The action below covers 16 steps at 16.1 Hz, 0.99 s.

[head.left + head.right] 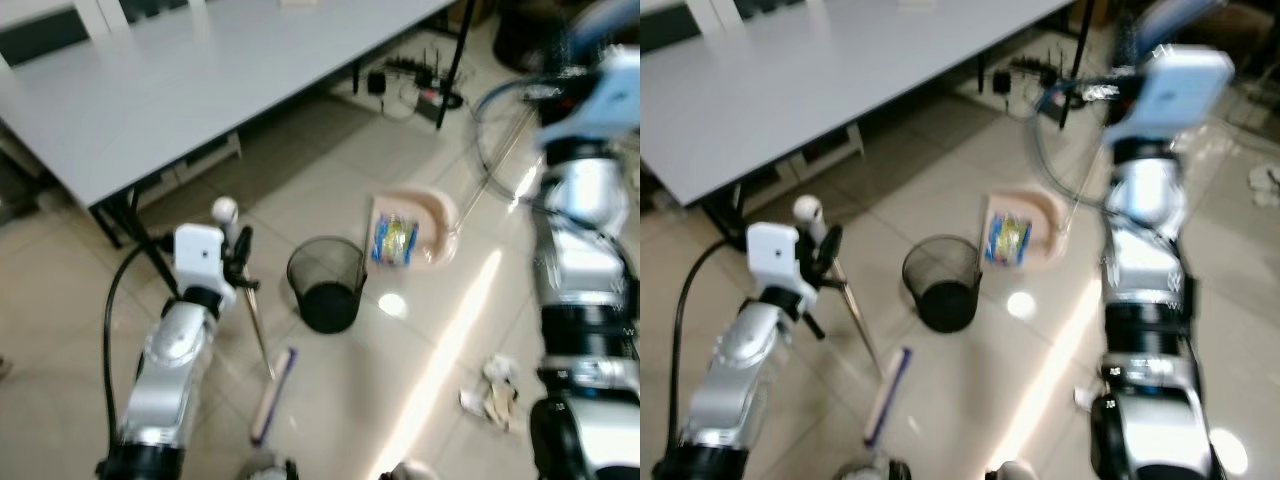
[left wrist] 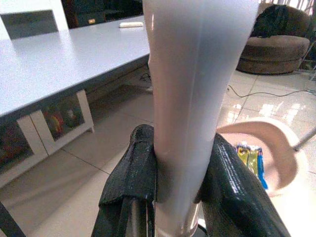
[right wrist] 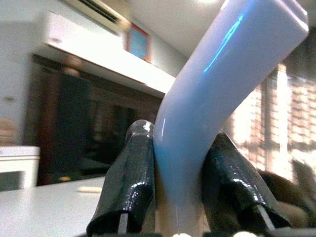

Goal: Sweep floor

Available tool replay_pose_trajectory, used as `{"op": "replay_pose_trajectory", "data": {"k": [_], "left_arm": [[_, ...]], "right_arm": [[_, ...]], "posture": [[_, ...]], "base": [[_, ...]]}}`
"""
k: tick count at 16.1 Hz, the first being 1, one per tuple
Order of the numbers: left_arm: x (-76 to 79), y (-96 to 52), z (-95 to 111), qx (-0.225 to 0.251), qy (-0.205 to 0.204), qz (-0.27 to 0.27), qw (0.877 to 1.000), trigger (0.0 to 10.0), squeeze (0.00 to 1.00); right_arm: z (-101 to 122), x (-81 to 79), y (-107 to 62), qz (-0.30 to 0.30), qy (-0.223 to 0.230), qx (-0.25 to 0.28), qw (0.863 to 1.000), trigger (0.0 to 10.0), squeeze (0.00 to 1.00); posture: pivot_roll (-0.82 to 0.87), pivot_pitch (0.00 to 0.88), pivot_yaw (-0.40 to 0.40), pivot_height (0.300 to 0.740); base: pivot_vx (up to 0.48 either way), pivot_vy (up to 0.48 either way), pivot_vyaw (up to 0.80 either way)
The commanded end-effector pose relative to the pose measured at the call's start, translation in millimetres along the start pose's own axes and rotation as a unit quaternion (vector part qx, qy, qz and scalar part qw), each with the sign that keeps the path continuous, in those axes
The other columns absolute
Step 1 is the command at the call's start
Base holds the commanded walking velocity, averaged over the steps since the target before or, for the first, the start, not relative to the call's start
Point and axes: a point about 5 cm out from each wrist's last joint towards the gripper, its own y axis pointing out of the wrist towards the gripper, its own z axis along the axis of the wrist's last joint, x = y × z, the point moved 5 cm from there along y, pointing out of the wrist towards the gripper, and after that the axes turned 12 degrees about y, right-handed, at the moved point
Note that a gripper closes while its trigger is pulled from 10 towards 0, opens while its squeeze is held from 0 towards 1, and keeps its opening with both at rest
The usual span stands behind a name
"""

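A glossy tiled floor [image 1: 330,400] is spreading under a long grey bench [image 1: 200,80] that is filling the upper left of the frame, with a black mesh bin [image 1: 327,284] standing at the centre and crumpled litter [image 1: 495,390] lying at the lower right. The left gripper [image 2: 180,163], at the lower left, is clamping its fingers around the pale broom handle [image 2: 197,89], its broom head [image 1: 272,395] resting on the floor just below the bin. The right gripper [image 3: 180,173], at the upper right, is squeezing the light blue dustpan handle [image 3: 222,79], while the pink dustpan [image 1: 415,230] with a yellow and blue wrapper [image 1: 395,240] in it is sitting just right of the bin.
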Motion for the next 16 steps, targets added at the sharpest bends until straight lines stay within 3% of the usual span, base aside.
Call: {"op": "replay_pose_trajectory", "data": {"k": [1,8,16], "left_arm": [[0.6,2.4,7.5,0.016,0.009,-0.002,1.000,10.0,0.00],[-0.1,3.3,7.5,0.017,0.008,0.000,1.000,10.0,0.00],[-1.6,1.6,6.3,0.014,0.009,0.007,1.000,10.0,0.00]], "right_arm": [[10.7,-3.7,2.4,0.014,-0.002,0.028,0.999,10.0,0.00],[3.2,-17.6,-3.1,0.046,-0.016,0.028,0.998,10.0,0.00],[-3.4,-19.1,-6.0,0.043,-0.017,0.022,0.999,10.0,0.00]], "posture": [[-0.01,0.081,0.062,0.740],[-0.01,0.078,0.057,0.740],[0.00,0.078,0.051,0.740]], "base": [[0.307,0.000,0.00],[0.304,0.000,0.00],[0.000,0.000,0.00]]}}
